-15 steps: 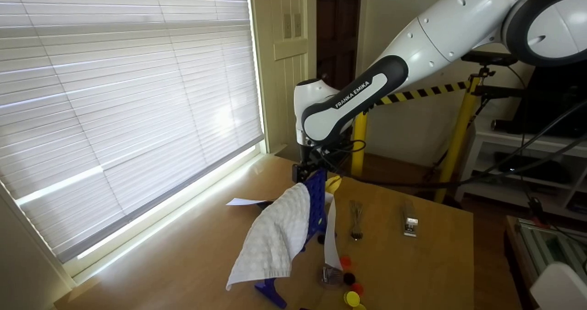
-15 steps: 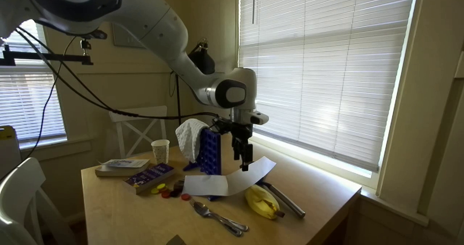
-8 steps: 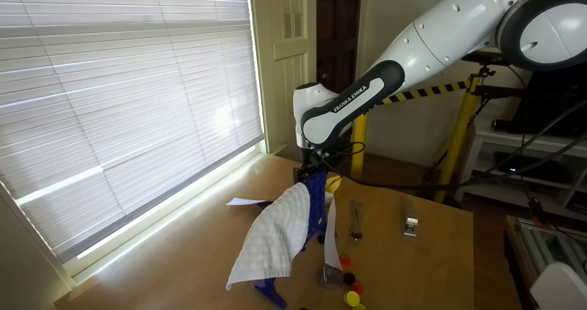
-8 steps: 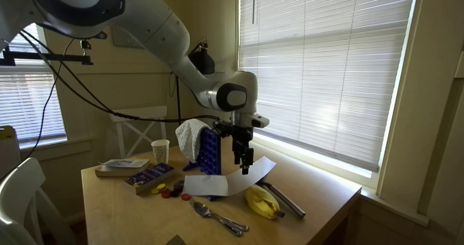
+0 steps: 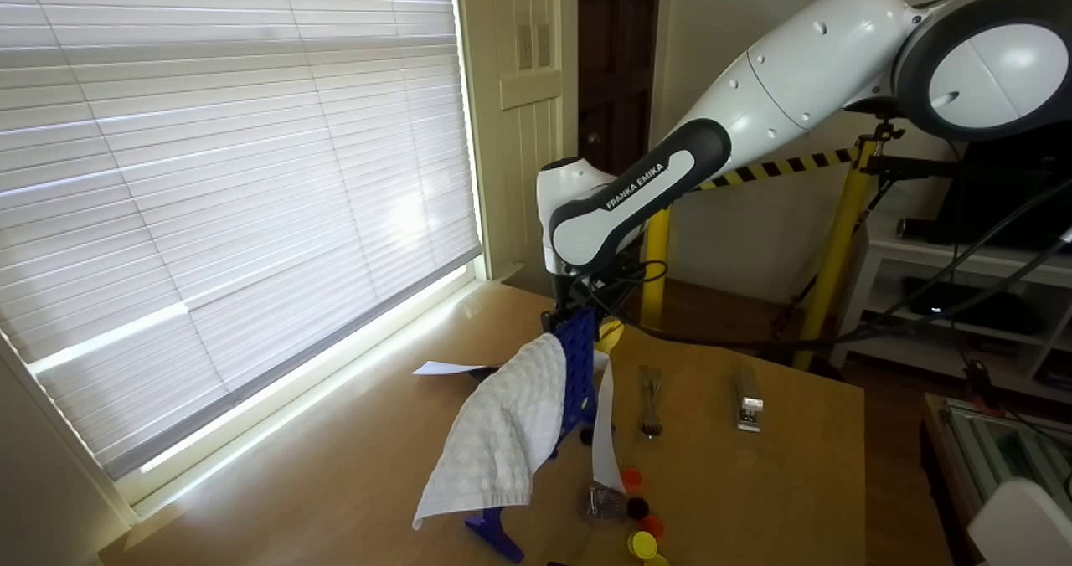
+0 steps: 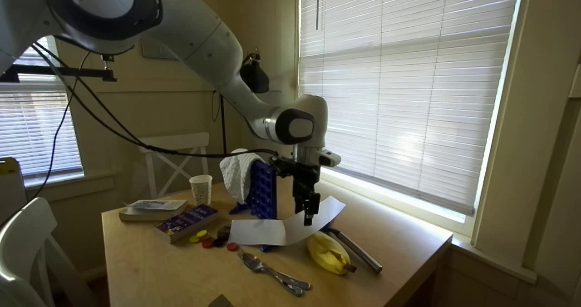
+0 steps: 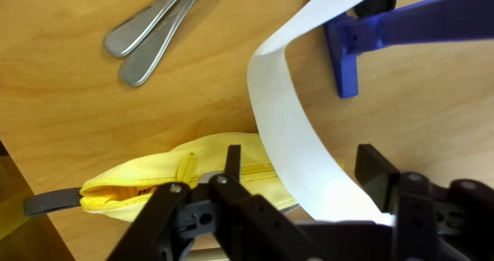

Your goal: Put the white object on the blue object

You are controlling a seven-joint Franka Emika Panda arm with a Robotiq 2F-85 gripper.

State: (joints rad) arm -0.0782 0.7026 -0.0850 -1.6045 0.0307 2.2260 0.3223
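Wrist view | jaws spread wide, empty | yellow pouch (image 7: 208,151) partly behind white strip (image 7: 283,114)

A: "Where did the light come from?"
B: "Through the blinds (image 5: 251,172); in both exterior views a glare spot sat on them, and in an exterior view the far wall (image 6: 181,109) lay dim."
A: "And the wrist view?"
B: "Brighter; the cutlery handles (image 7: 164,39) gleamed, and the gripper (image 7: 299,164) was near-black, its edges slightly soft."

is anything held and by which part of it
Nothing is held: the gripper is open, and the white strip shows between its spread jaws in the wrist view.
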